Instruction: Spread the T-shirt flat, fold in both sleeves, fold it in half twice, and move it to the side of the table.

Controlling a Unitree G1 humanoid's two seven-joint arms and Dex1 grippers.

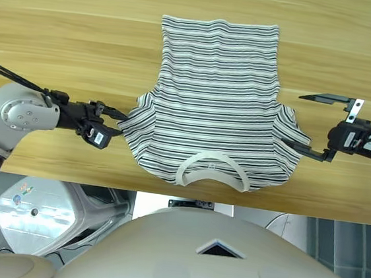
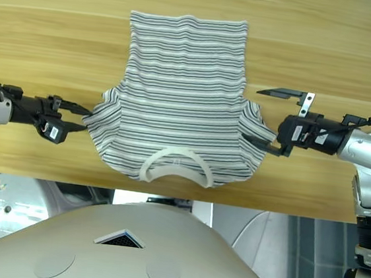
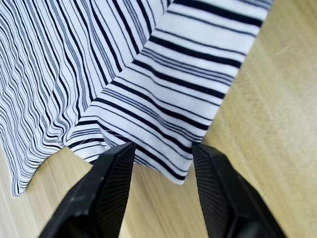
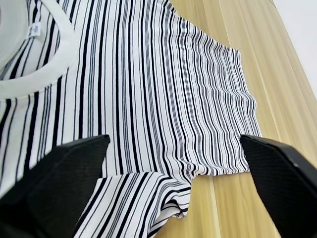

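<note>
Left eye view: T-shirt (image 1: 215, 96) lies lengthwise away from robot, collar (image 1: 212, 169) nearest; left fingers (image 3: 111, 188) and right fingers (image 4: 69, 168) apart.

— Where's the T-shirt (image 2: 182, 99)?
— Flat on the wooden table (image 2: 328, 48), collar (image 2: 176, 168) nearest the robot.
— The grippers?
— The left gripper (image 2: 87, 119) is at the shirt's left sleeve, fingers slightly parted. The right gripper (image 2: 259, 117) is at its right sleeve, spread wide.
</note>
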